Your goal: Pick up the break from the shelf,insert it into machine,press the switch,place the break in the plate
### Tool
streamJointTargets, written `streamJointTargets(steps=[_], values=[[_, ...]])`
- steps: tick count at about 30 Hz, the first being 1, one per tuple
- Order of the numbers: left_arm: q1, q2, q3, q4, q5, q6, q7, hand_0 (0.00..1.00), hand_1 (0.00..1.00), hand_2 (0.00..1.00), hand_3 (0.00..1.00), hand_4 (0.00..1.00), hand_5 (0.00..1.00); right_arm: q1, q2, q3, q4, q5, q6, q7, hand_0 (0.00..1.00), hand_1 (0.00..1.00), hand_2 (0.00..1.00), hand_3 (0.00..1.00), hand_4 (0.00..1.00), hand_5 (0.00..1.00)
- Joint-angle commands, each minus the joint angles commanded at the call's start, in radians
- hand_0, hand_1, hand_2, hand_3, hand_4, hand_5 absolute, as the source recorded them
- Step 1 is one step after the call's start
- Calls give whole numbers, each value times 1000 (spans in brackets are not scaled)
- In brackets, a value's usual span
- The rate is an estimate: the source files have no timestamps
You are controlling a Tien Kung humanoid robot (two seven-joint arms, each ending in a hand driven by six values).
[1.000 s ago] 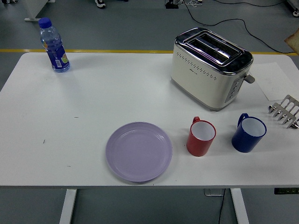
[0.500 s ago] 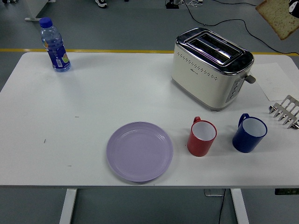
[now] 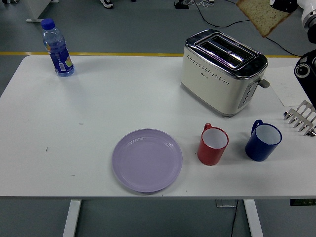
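A slice of bread (image 3: 261, 16) hangs in the air at the top right, above and a little right of the toaster (image 3: 223, 71). My right hand (image 3: 285, 6) holds the slice by its right edge at the picture's top; the arm (image 3: 306, 69) comes in at the right edge. The cream and chrome toaster stands at the back right of the table with both slots empty and its lever on the right end. A lilac plate (image 3: 147, 159) lies empty near the front edge. A metal toast rack (image 3: 302, 118) stands empty at the far right. My left hand is out of view.
A red mug (image 3: 213, 144) and a blue mug (image 3: 263, 141) stand in front of the toaster, right of the plate. A blue water bottle (image 3: 58, 48) stands at the back left. A sheet of paper (image 3: 291, 85) lies right of the toaster.
The bread slice has come in from the right edge and moved left toward the toaster, carried by my right hand, which now shows at the top right.
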Motion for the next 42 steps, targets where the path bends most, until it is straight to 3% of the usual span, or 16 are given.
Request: streamJointTargets(steps=[7,18,42], values=[[-2,2,3,0,1,2,2,692,718,727,573,333,920,33,60,-73,-84,10,-4,11,187,189,306,407,337,2],[-5,2,8,0,1,2,5,692,719,727,573,334,918,50,111,-120,-146,7,-11,19,184,187,303,405,341,2],[-13,2,7,0,8,2,7,692,721,726,573,332,912,47,138,-158,-258,-59,-32,41,185,185,301,405,346,2]])
